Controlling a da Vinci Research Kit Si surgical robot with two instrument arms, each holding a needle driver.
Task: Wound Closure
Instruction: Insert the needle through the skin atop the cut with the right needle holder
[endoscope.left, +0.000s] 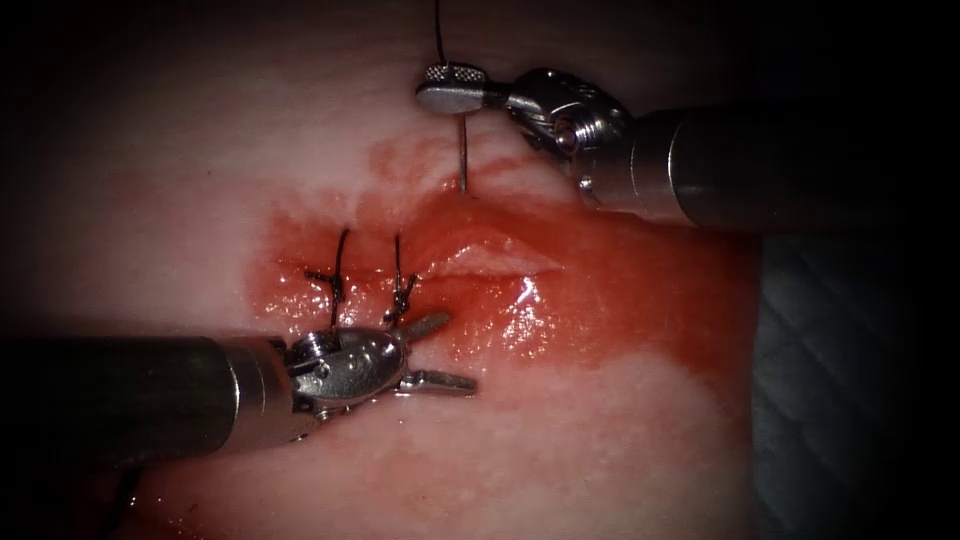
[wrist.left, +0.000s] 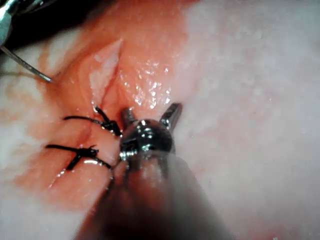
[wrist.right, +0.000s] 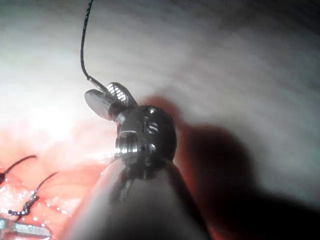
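Right tool (endoscope.left: 452, 92) gripped the needle (endoscope.left: 463, 155) near its thread end, tip touching tissue (endoscope.left: 200, 180) above the cut (endoscope.left: 480, 258); left tool (endoscope.left: 440, 352), fingers open, held nothing, third stitch apparently starting.

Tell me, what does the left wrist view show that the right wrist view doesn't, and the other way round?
Left wrist view: the left tool, jaws open and holding nothing, beside the open part of the cut, and the needle with its tip meeting the tissue; whether it has entered, I cannot tell. Right wrist view: the right tool, jaws shut on the needle near its thread end, with the thread rising from it. Both: two tied stitches and red fluid on the tissue.
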